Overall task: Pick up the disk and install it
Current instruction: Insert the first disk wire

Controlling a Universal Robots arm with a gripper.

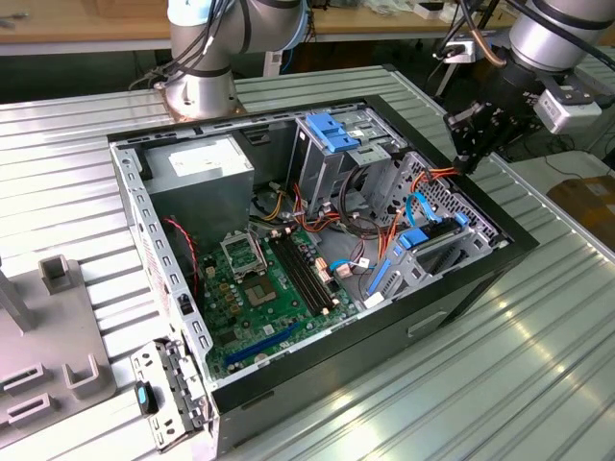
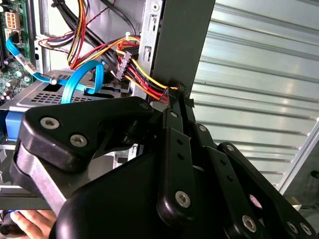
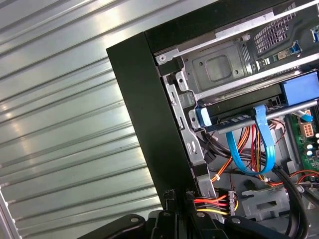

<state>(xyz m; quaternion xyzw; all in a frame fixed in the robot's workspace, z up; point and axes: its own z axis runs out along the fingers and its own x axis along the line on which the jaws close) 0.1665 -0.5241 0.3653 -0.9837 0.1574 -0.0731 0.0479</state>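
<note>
Claw (image 1: 468,156), closed on power cables at 2 o'clock on the case (image 1: 317,370), must avoid snagging cables (image 3: 214,203) beside the seated disk (image 3: 239,107).

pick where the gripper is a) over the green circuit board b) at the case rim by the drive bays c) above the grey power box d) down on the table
b: in the exterior view the gripper hangs at the case rim, by the drive bays.
</note>
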